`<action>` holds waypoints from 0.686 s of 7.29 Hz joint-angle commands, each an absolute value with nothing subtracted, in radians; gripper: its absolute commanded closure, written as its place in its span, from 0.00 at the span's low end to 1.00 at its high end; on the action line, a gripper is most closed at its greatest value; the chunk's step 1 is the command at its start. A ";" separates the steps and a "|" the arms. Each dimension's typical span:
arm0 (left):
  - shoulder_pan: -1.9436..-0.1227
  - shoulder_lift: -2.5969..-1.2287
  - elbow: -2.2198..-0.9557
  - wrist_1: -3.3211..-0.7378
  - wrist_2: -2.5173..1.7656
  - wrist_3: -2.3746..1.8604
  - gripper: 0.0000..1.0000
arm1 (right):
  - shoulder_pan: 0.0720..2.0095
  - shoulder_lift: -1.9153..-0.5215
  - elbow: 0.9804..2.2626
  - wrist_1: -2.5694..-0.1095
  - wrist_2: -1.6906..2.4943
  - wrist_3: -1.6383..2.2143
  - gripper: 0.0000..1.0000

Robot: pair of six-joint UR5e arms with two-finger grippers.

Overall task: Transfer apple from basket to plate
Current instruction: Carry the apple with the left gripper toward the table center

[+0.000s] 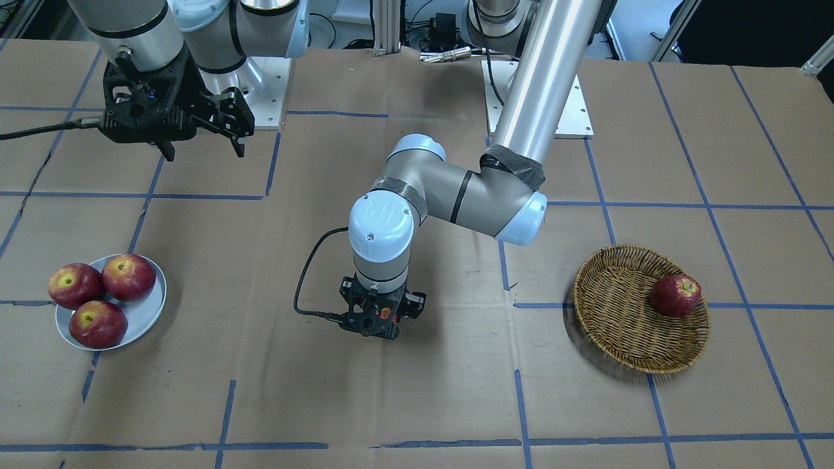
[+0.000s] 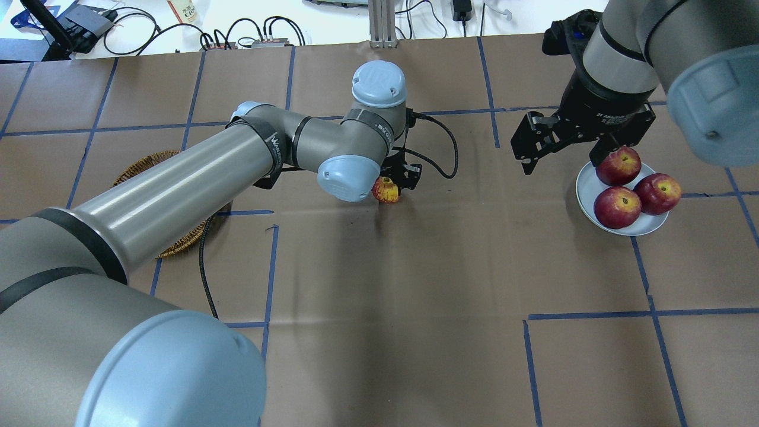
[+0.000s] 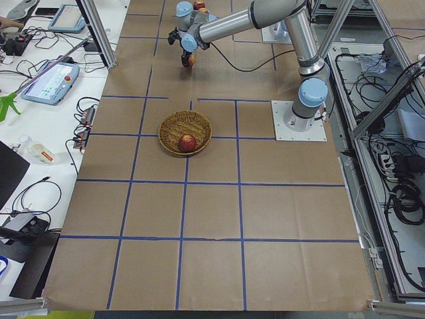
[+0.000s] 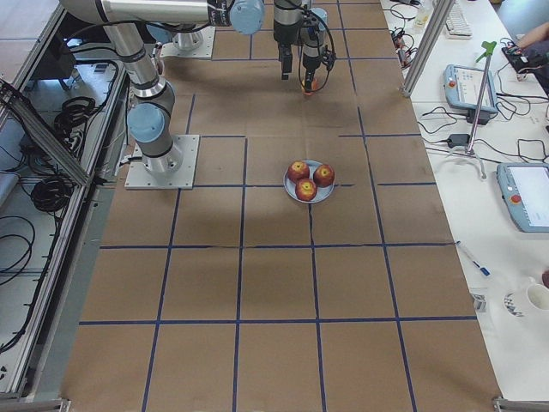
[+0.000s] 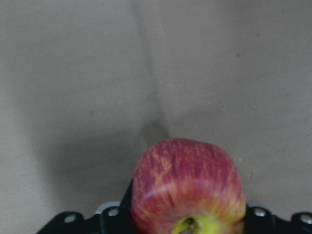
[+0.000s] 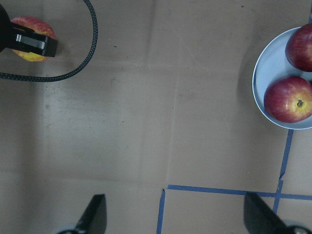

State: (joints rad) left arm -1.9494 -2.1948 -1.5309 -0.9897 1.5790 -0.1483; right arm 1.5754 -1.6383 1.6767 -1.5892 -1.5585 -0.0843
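My left gripper [image 2: 391, 184] is shut on the small pale apple [image 2: 386, 191], red streaked with a yellow stem patch, and holds it low over the middle of the table. The apple fills the bottom of the left wrist view [image 5: 187, 190] and shows in the right wrist view [image 6: 34, 23]. The wicker basket [image 1: 612, 326] stands on my left side with one dark red apple [image 1: 675, 296] in it. The pale blue-grey plate [image 1: 146, 312] on my right side holds three deep red apples. My right gripper [image 1: 205, 153] is open and empty, hovering beside the plate [image 2: 587, 187].
The table is covered in brown paper with a blue tape grid. A black cable [image 2: 442, 148] loops off my left wrist over the table. My left arm's long forearm [image 2: 178, 178] hides most of the basket in the overhead view.
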 commanded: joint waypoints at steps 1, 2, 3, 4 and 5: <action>-1.950 -2.197 -1.534 -0.989 1.577 -0.149 0.47 | 1.575 -1.638 1.677 -1.589 -1.559 -0.084 0.00; -1.950 -2.197 -1.535 -0.989 1.575 -0.150 0.29 | 1.575 -1.638 1.677 -1.589 -1.560 -0.086 0.00; -1.950 -2.197 -1.534 -0.989 1.577 -0.150 0.10 | 1.575 -1.638 1.677 -1.589 -1.560 -0.086 0.00; -1.950 -2.195 -1.532 -0.989 1.580 -0.150 0.01 | 1.575 -1.638 1.678 -1.589 -1.560 -0.086 0.00; -1.951 -2.191 -1.528 -0.995 1.586 -0.150 0.01 | 1.575 -1.637 1.678 -1.589 -1.560 -0.086 0.00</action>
State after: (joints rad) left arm -1.9501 -2.1947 -1.5320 -0.9907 1.5801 -0.1502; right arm 1.5754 -1.6379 1.6776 -1.5892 -1.5600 -0.0858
